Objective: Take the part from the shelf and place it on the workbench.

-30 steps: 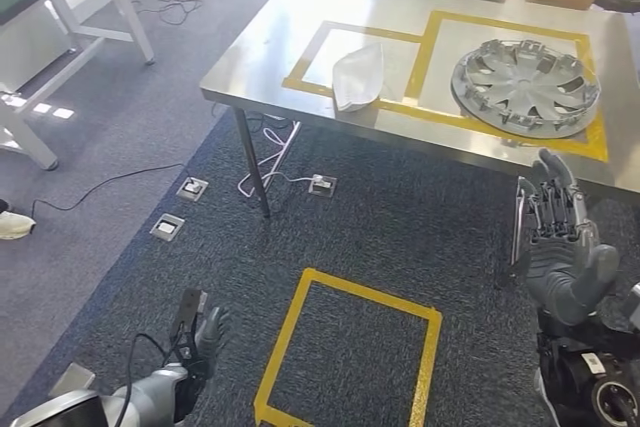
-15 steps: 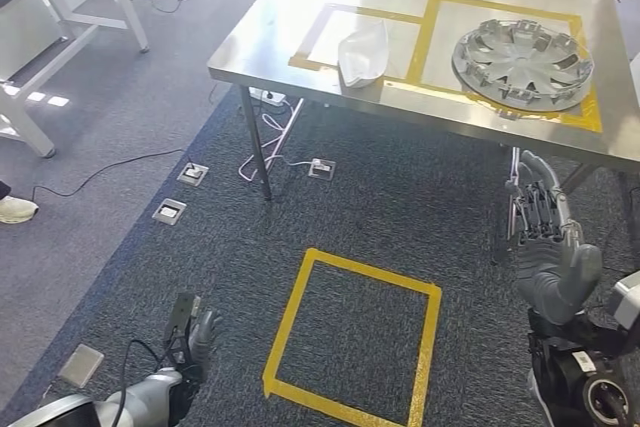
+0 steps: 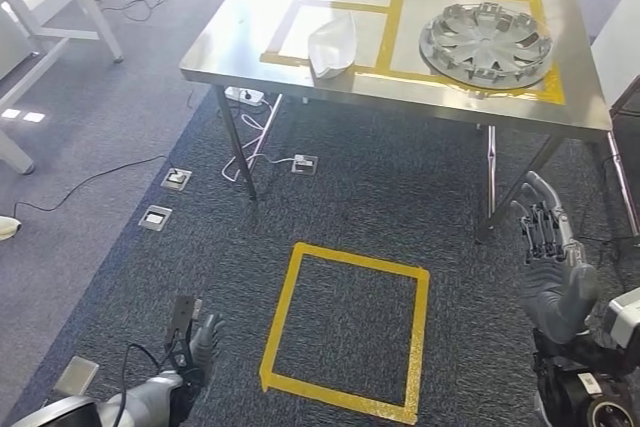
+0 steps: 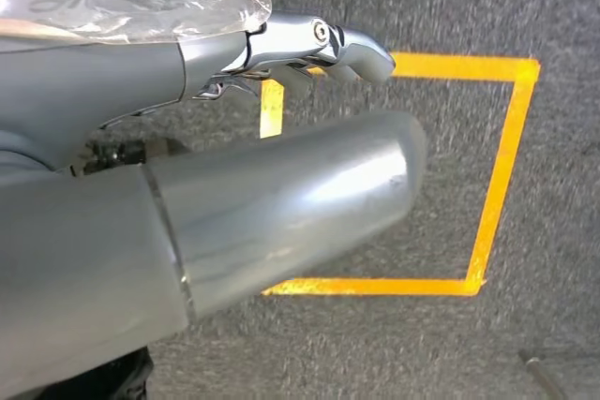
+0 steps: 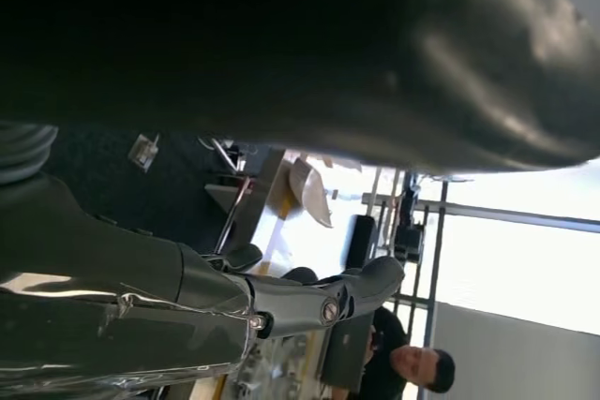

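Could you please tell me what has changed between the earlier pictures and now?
The head view has shifted, so the camera moved rather than the things. The right hand has dropped lower, away from the workbench edge, holding nothing. The wheel cover and white part remain on the workbench; the left hand stays low.

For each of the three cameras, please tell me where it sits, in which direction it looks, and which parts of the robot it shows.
Head view: high on the body, looking forward and down at the workbench, the yellow floor square and both hands.
Left wrist view: behind the left robot hand, facing the carpet; shares the yellow floor square with the head view.
Right wrist view: behind the right robot hand, facing the workbench; shares the white part with the head view.
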Robot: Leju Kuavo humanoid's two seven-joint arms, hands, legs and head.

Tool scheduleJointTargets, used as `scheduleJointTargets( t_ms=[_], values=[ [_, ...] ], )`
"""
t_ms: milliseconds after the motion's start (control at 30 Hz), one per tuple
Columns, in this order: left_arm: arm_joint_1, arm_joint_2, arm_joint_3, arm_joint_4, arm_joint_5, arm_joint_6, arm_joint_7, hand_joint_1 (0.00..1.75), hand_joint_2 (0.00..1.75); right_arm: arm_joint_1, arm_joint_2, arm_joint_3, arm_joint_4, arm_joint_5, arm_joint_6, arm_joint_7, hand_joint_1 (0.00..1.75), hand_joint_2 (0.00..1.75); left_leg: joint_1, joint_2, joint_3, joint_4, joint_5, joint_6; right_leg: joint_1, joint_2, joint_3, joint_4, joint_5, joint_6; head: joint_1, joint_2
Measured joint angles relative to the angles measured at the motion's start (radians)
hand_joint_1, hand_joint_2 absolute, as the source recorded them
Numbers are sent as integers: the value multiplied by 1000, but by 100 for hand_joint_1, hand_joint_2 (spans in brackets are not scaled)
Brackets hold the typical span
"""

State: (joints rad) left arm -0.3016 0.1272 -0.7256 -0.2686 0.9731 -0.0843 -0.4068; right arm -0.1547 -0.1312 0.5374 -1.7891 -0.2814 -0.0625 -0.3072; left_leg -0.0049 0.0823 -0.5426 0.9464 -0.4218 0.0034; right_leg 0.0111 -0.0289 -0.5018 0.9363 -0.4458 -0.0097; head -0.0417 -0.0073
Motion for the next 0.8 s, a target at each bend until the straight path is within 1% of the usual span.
scheduleJointTargets(
  t_ms=[33,67,100,133,167,200,233,267,300,333,367,400,433,467,500,533,567,600,633,667,700,733,767,800],
  values=[
    [1,-1,3,0,1,0,-1,0,0,3,0,-1,-2,3,0,0,0,0,1,-11,-9,22,-16,-5,-3,8,-1,-4,6,-4,-1,0],
    [1,-1,5,0,2,-1,-2,0,0,6,0,-2,-4,5,0,1,0,0,2,-29,-29,67,-45,-11,-6,16,-3,-7,12,-9,-2,0],
    [2,0,6,0,3,-2,-2,0,0,9,0,-3,-6,7,1,1,0,0,4,-49,-60,133,-82,-15,-7,24,-7,-7,17,-11,-4,0],
    [4,0,8,0,5,-3,-2,0,0,12,0,-3,-7,9,2,2,0,0,5,-63,-97,211,-118,-18,-7,33,-12,-7,20,-14,-5,0],
    [6,0,9,0,6,-5,-2,0,0,16,0,-3,-7,11,3,2,0,0,5,-70,-129,276,-141,-20,-7,41,-17,-5,22,-15,-7,0],
    [10,0,11,0,7,-6,-2,0,0,21,0,-3,-7,13,3,3,0,0,5,-73,-146,309,-145,-20,-7,51,-20,-4,24,-15,-7,0],
    [13,0,12,0,8,-7,-2,0,0,24,0,-3,-7,14,3,4,0,0,6,-75,-142,300,-128,-18,-7,62,-23,-3,26,-14,-8,0],
    [14,0,13,0,10,-8,-2,0,0,27,0,-4,-8,15,4,5,0,0,6,-79,-118,250,-95,-16,-7,73,-24,-1,27,-13,-8,0],
    [15,1,13,0,11,-9,-2,0,0,28,0,-4,-10,16,4,6,0,0,6,-92,-79,171,-55,-13,-8,83,-25,1,27,-12,-9,0],
    [15,1,14,0,12,-11,-2,0,0,28,0,-4,-13,16,4,7,0,0,8,-112,-42,94,-24,-10,-5,93,-28,5,27,-10,-9,0],
    [14,2,15,0,12,-13,-2,0,0,29,0,-4,-16,16,4,8,0,0,9,-127,-16,36,-5,-7,-4,101,-31,8,28,-7,-9,0],
    [14,3,17,0,12,-15,-1,0,0,31,0,-4,-19,17,5,9,0,0,10,-138,-2,5,2,-4,-4,108,-36,10,28,-2,-9,0],
    [14,3,18,0,13,-17,-1,0,0,33,0,-4,-21,17,5,10,0,0,9,-137,-1,-2,0,-1,-4,116,-40,11,30,3,-9,0],
    [15,3,19,0,13,-17,-1,0,0,35,0,-4,-23,17,4,10,0,0,9,-128,-1,-2,2,3,-6,124,-44,10,32,8,-8,0],
    [15,1,19,-1,13,-18,-1,0,0,37,-1,-5,-25,17,4,10,0,0,10,-120,-1,-5,4,8,-8,126,-49,12,30,13,-9,0],
    [14,0,20,-1,13,-18,-1,0,0,39,-3,-6,-27,17,4,10,0,0,11,-111,-1,-8,7,14,-7,117,-58,26,20,18,-7,0],
    [13,0,22,-2,13,-18,-1,0,0,39,-4,-8,-29,17,4,10,0,0,13,-101,-2,-11,9,18,-7,99,-75,60,-3,23,-4,0],
    [13,-1,24,-2,13,-19,-1,0,0,40,-6,-9,-31,17,4,10,0,0,14,-91,-2,-13,10,21,-9,76,-100,118,-38,27,-1,0],
    [14,0,26,-2,13,-19,-1,0,0,41,-7,-10,-32,18,2,11,0,0,13,-82,-3,-12,11,22,-10,56,-132,194,-78,31,2,0],
    [15,0,27,-2,13,-19,0,0,0,42,-7,-10,-32,18,0,11,0,0,12,-72,-4,-12,11,23,-13,45,-162,267,-110,35,3,0],
    [17,0,28,-2,13,-19,1,0,0,45,-8,-11,-32,19,-2,11,0,0,12,-61,-4,-12,11,23,-15,40,-181,317,-127,38,3,0],
    [17,0,29,-2,13,-19,1,0,0,47,-8,-11,-32,20,-5,12,0,0,12,-51,-5,-12,10,22,-17,37,-181,326,-123,40,4,0],
    [17,0,29,-2,13,-19,2,0,0,48,-8,-11,-32,21,-6,12,0,0,12,-42,-4,-12,10,21,-19,33,-160,290,-99,41,4,0],
    [17,0,30,-2,13,-19,2,0,0,49,-8,-11,-33,22,-7,12,0,0,12,-34,-3,-12,9,20,-20,24,-120,218,-64,41,4,0]
  ],
)
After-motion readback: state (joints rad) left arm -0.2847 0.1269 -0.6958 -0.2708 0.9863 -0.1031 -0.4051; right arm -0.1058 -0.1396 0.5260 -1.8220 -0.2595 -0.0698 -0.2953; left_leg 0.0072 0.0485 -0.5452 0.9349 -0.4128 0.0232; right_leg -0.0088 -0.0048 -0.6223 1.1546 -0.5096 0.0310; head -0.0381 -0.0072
